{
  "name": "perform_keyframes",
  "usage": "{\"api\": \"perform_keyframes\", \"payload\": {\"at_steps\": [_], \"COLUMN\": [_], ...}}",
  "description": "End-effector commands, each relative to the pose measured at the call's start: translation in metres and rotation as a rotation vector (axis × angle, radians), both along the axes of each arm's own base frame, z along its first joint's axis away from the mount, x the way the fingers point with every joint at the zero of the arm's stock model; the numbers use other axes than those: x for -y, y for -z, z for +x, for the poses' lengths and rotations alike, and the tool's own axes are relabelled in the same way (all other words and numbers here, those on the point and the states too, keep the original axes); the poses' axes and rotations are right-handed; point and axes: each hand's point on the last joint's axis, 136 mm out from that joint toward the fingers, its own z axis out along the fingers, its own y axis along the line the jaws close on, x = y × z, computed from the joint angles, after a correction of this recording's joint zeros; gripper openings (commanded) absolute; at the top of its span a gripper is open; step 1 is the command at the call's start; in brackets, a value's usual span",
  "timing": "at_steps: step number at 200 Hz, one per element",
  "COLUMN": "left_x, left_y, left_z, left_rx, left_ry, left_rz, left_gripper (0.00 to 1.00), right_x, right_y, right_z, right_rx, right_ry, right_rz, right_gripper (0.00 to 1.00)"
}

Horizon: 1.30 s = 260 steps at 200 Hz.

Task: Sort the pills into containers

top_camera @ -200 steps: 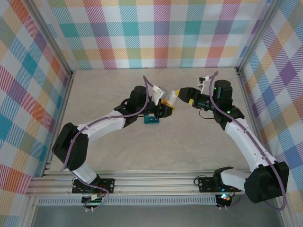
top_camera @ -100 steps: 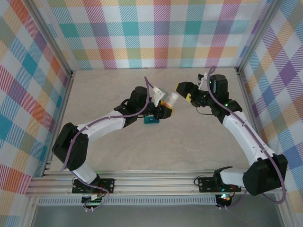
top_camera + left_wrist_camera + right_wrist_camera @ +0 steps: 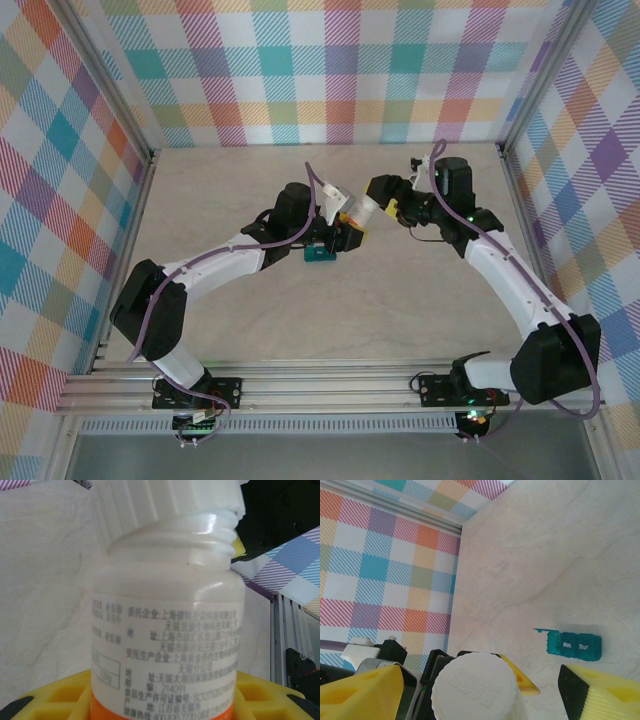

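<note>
left tool [image 3: 350, 223] around capped bottle [image 3: 165, 630]; teal containers [image 3: 573, 645] nearby, one lid [image 3: 544, 629] up

We count two arms, the left arm [image 3: 215, 262] and the right arm [image 3: 515, 295], each made of white tubular links between bulky black joints [image 3: 148, 305], with a purple cable [image 3: 311, 176] looping along it. On the right gripper [image 3: 480, 694] we see blocky yellow fingers [image 3: 362, 692] with moulded recesses and black edges.

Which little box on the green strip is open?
The end compartment, beside the one marked Mon.: its lid stands up, the other two are shut.
</note>
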Motion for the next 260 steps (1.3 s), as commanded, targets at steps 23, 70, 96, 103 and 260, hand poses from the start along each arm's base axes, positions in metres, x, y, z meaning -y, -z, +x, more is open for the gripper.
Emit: {"api": "perform_keyframes", "payload": {"at_steps": [23,70,96,103,260], "left_x": [0.006,0.007,0.008,0.008,0.005], "left_y": [-0.017,-0.017,-0.017,-0.017,-0.018], "left_z": [-0.004,-0.004,-0.003,-0.003,-0.007], "left_rx": [0.040,0.042,0.042,0.043,0.045], "left_ry": [0.022,0.022,0.022,0.021,0.028], "left_rz": [-0.025,-0.026,-0.028,-0.028,-0.034], "left_gripper": [0.00,0.00,0.00,0.00,0.00], "right_x": [-0.014,-0.016,-0.017,-0.018,0.016], "right_y": [-0.003,-0.001,-0.001,-0.002,-0.014], "right_z": [-0.001,-0.002,-0.002,-0.003,0.031], "right_rx": [0.014,0.012,0.014,0.014,0.067], "right_ry": [-0.051,-0.062,-0.070,-0.075,0.056], "right_rz": [0.026,0.024,0.029,0.031,0.098], "right_gripper": [0.76,0.61,0.54,0.52,0.39]}}
